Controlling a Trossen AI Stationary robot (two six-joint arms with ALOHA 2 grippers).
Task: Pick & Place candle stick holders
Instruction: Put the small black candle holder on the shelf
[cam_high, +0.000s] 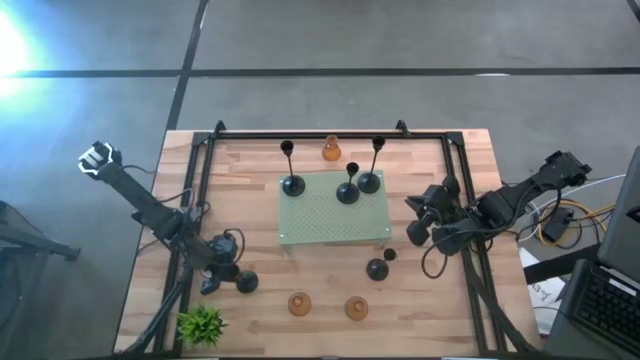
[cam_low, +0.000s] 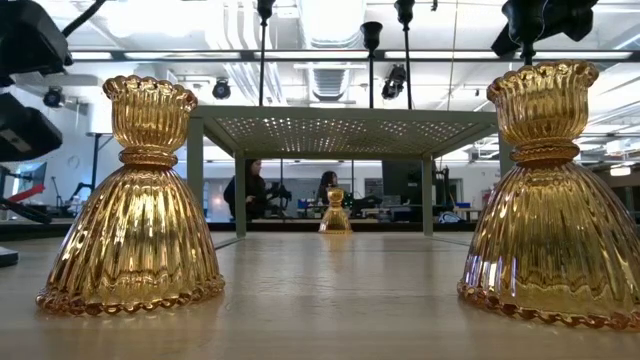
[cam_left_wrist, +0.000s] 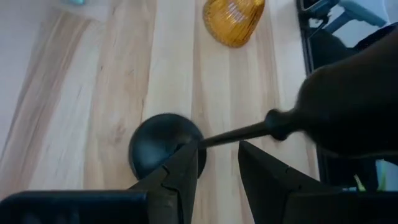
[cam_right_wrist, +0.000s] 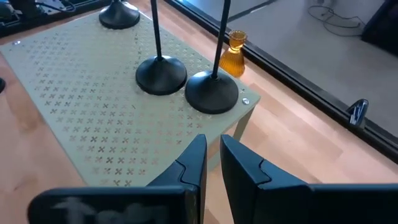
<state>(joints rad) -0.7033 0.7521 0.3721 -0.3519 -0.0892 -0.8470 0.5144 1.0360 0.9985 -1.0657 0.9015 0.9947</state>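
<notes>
Three black holders (cam_high: 291, 185) (cam_high: 348, 193) (cam_high: 369, 181) stand by their round bases on the green perforated platform (cam_high: 320, 225). Another black holder (cam_high: 377, 268) stands on the table near the platform's right leg. Two amber holders (cam_high: 299, 302) (cam_high: 356, 307) stand near the front edge, and one (cam_high: 331, 150) stands at the far edge. My left gripper (cam_left_wrist: 217, 149) is open just above a black holder (cam_left_wrist: 163, 148) at the near left, its tips by the thin stem (cam_left_wrist: 233, 134) and domed base. My right gripper (cam_right_wrist: 213, 140) is shut and empty, right of the platform. My left gripper comes at the black holder from above, slanting. One fingertip (cam_left_wrist: 186, 155) overlaps the domed base's edge (cam_left_wrist: 155, 127) in the wrist view, and the stem runs just past both tips. I cannot tell whether it touches.
A small green plant (cam_high: 202, 323) stands at the near left corner. A black frame (cam_high: 330, 133) runs along the table's far and side edges. In the low view, people show in the room behind the platform (cam_low: 340, 125). Cables and a keyboard lie off the table's right.
</notes>
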